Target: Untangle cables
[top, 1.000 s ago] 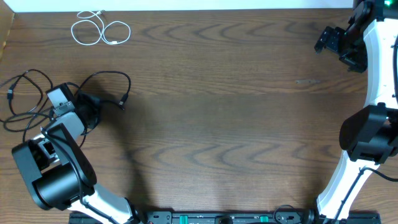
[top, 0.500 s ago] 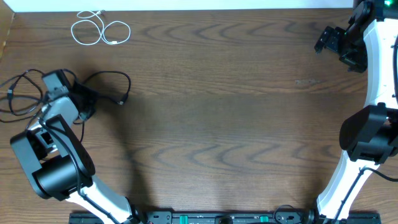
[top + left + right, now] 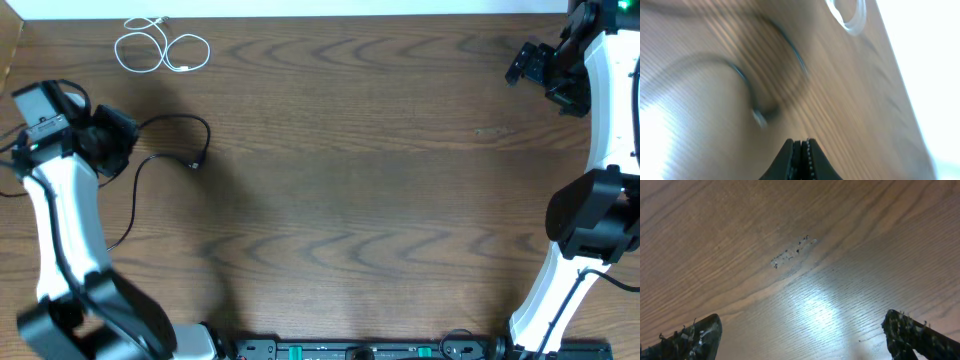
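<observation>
Across the overhead view, the brown wooden table [image 3: 350, 200] fills nearly everything, with a dark base rail [image 3: 330, 351] along its near edge; the green marks on the rail are too small to read. The left arm [image 3: 65, 230] stands along the left side and the right arm [image 3: 610, 100] along the right.

The left gripper [image 3: 118, 142] sits at the left of the table. Its wrist view, which is blurred, shows the left gripper [image 3: 801, 150] clenched with its tips pressed together. Whether a cord is pinched there cannot be told.

The right gripper [image 3: 528, 64] hangs over the far right corner, well apart from every cable. Its wrist view shows what the overhead cannot: the right gripper [image 3: 801, 325] is spread wide above bare wood, over a small scuff [image 3: 792, 252].

The white cord [image 3: 164, 50] lies at the far left in two loops side by side, its long axis running left to right. From the left wrist, only one loop of it [image 3: 854, 31] shows.

One black cord [image 3: 170, 120] arcs rightward from the left gripper, and its plug [image 3: 196, 162] lies at the right end of the arc. A second black cord [image 3: 10, 193] shows only in bits at the left edge.
</observation>
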You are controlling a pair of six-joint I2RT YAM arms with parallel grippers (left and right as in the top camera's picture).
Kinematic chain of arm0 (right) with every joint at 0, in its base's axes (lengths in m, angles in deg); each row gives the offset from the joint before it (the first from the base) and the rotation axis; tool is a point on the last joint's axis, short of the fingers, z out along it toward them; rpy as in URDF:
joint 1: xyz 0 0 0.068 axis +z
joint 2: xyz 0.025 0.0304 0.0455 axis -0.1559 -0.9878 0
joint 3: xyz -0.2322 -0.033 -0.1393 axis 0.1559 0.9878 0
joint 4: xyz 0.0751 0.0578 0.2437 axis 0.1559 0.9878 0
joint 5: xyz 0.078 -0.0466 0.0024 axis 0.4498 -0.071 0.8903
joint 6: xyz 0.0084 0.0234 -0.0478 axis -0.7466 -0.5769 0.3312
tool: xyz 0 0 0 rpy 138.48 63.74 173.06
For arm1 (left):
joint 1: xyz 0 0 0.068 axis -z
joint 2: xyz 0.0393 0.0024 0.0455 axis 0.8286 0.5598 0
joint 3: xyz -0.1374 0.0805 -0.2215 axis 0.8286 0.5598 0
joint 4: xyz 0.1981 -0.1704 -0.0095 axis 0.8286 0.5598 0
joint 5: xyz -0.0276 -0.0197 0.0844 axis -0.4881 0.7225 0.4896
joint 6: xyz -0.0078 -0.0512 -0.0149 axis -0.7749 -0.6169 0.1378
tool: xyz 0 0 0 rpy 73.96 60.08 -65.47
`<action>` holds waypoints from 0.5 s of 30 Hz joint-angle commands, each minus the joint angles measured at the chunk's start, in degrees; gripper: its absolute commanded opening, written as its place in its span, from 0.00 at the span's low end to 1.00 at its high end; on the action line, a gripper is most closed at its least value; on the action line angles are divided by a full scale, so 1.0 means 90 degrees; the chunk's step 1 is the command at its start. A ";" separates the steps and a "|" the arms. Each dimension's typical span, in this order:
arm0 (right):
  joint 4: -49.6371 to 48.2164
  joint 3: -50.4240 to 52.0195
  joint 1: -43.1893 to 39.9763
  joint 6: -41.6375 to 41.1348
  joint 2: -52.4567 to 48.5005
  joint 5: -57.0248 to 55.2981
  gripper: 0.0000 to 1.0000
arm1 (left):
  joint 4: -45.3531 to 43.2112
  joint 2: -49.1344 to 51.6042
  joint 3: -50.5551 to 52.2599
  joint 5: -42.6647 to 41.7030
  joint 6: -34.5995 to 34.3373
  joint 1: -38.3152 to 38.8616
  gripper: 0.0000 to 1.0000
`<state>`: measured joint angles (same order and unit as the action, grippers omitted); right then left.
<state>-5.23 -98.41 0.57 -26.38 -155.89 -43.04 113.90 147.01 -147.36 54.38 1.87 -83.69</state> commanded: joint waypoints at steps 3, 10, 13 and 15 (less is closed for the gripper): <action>0.0007 0.0007 -0.0010 0.0061 -0.0053 -0.0012 0.99 | 0.1066 -0.0457 0.0019 -0.2606 0.1025 0.0600 0.08; 0.0007 0.0007 0.0015 0.0063 -0.0053 -0.0012 0.99 | 0.2378 -0.1401 0.0019 -0.2652 0.2234 0.1860 0.15; 0.0007 0.0007 0.0017 0.0061 -0.0053 -0.0012 0.99 | 0.3121 -0.2385 0.0019 -0.2093 0.2482 0.2135 0.60; 0.0007 0.0007 0.0029 0.0061 -0.0053 -0.0012 0.99 | 0.3575 -0.3089 0.0019 -0.1406 0.2475 0.2300 0.81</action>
<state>-5.23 -98.39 0.59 -26.38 -155.89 -43.04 141.84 128.69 -147.19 33.97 20.71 -64.95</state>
